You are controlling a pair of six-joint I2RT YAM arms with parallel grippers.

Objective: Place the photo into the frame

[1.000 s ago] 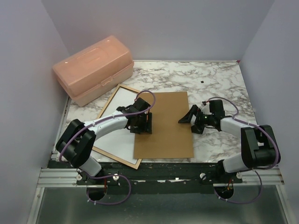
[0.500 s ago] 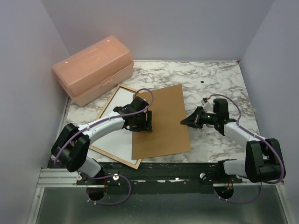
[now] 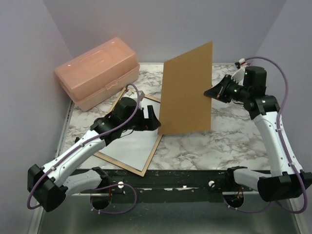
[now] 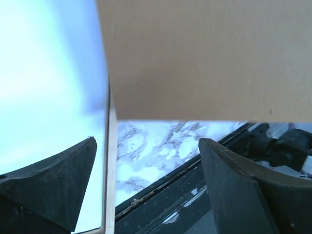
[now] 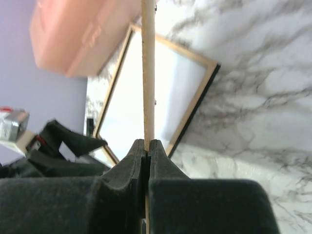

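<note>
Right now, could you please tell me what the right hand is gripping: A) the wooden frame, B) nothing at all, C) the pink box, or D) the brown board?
D: the right hand is pinched shut on the edge of the brown board, which it holds raised on edge.

Kind of place: a lab-style robot test cell is shown; a small bench closed in on three sides
Walls: plain lavender panels are set on the left (image 3: 24, 73), the far side (image 3: 161, 24) and the right (image 3: 287, 44); all are left bare
Work surface: a table (image 3: 234, 141) with a marble-patterned top is fitted between the panels
Mounting: a ribbed metal rail (image 3: 63, 184) is fixed along the near edge; the left arm (image 3: 83, 146) and right arm (image 3: 275, 131) are bolted beside it, side by side
Wiring: purple cable (image 3: 287, 92) is looped openly along each arm; more is hung below the rail
Props: a pink translucent plastic box (image 3: 97, 70) is set at the far left, near the left panel
</note>
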